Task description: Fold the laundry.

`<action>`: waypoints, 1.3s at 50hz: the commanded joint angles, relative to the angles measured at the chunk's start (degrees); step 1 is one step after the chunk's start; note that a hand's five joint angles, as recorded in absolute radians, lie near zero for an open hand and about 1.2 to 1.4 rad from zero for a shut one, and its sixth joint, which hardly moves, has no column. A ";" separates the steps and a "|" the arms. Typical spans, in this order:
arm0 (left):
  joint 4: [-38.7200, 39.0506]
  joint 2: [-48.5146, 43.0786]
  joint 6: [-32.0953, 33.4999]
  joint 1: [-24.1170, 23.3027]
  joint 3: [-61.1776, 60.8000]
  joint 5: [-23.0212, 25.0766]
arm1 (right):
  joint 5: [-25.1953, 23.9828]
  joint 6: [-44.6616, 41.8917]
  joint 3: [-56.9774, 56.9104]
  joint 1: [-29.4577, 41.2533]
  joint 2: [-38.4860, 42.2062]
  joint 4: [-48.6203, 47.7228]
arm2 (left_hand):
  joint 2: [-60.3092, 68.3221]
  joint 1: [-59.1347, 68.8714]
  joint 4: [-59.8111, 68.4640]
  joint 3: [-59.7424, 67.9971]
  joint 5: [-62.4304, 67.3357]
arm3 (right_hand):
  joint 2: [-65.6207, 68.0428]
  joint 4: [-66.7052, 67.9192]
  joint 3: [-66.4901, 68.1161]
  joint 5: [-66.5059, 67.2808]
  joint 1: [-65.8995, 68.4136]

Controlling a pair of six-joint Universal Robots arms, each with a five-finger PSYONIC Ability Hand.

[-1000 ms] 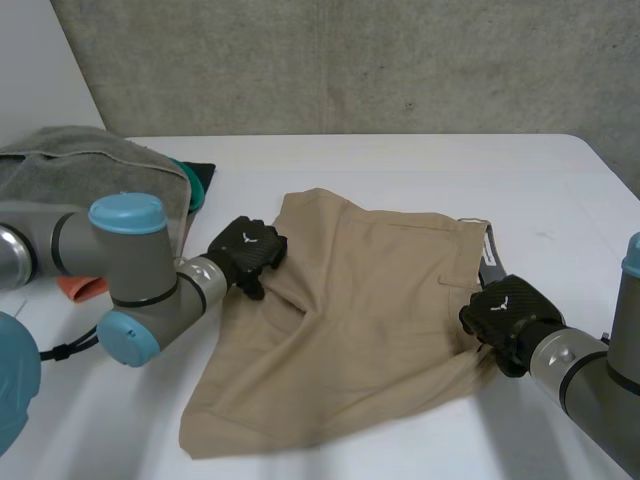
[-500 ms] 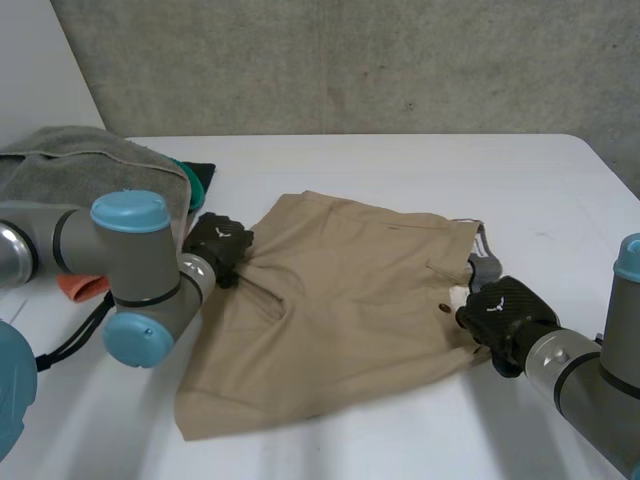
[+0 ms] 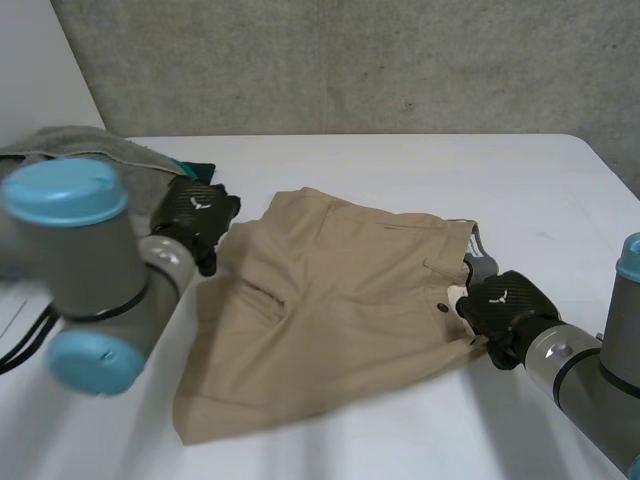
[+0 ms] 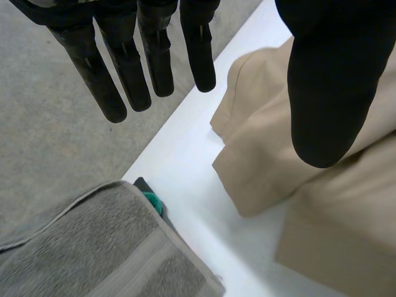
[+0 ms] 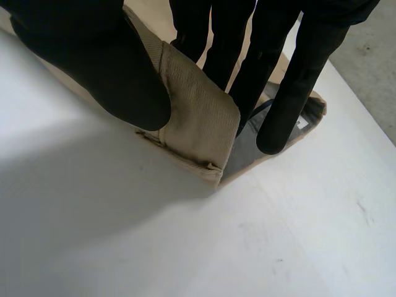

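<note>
Here right hand (image 3: 505, 308) pinches tan shorts (image 3: 340, 300); left hand's (image 3: 195, 215) fingers straight.

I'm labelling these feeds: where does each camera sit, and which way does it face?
Head: behind, between the arms, looking down at the table; both arms, left robot hand, right robot hand.
Left wrist: along its open palm toward towel and shorts.
Right wrist: along its palm; fingers pinch the shorts.
All share the shorts.

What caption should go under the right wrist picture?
Right hand pinching the tan shorts at a waistband corner between thumb and fingers, on the white table.
</note>
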 commanded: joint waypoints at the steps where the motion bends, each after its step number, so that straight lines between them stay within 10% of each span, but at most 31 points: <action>1: -4.49 15.84 -7.22 -0.95 -17.99 0.34 | 0.17 6.37 -0.56 -0.17 0.00 -1.21 | 3.60 3.06 4.39 3.26 4.58 | 12.61 11.24 11.79 11.86 16.47; 20: -10.48 14.11 -14.71 -4.73 -30.42 3.68 | 0.43 12.35 -0.56 0.01 0.00 -3.41 | 14.02 13.48 14.81 13.68 15.00 | 12.61 11.24 11.79 11.86 16.47; 25: -5.05 10.25 -14.53 -3.60 -29.46 2.55 | 0.35 11.39 -0.56 -0.17 -0.09 -2.71 | 53.21 52.67 54.01 52.87 54.19 | 12.61 11.24 11.79 11.86 16.47; 30: -2.74 12.42 -14.45 -2.63 -29.28 0.26 | -0.09 5.95 -0.30 0.18 -1.14 2.82 | 53.38 52.84 54.17 53.04 54.35 | 12.61 11.24 11.79 11.86 16.47; 37: -14.50 20.43 -10.50 -4.90 -29.54 0.61 | 0.61 -13.74 2.86 -0.78 -7.29 23.73 | 53.38 52.84 54.17 53.04 54.35 | 12.61 11.24 11.79 11.86 16.47; 45: -30.34 26.58 -8.47 -12.11 -28.49 2.28 | -0.45 -17.10 4.80 -4.38 -14.23 30.25 | 53.38 52.84 54.17 53.04 54.35 | 12.61 11.24 11.79 11.86 16.47; 65: 10.16 1.38 9.01 -8.60 -3.46 2.54 | -1.94 -5.77 -4.25 -5.27 -7.13 6.18 | 53.38 52.84 54.17 53.04 54.35 | 12.61 11.24 11.79 11.86 16.47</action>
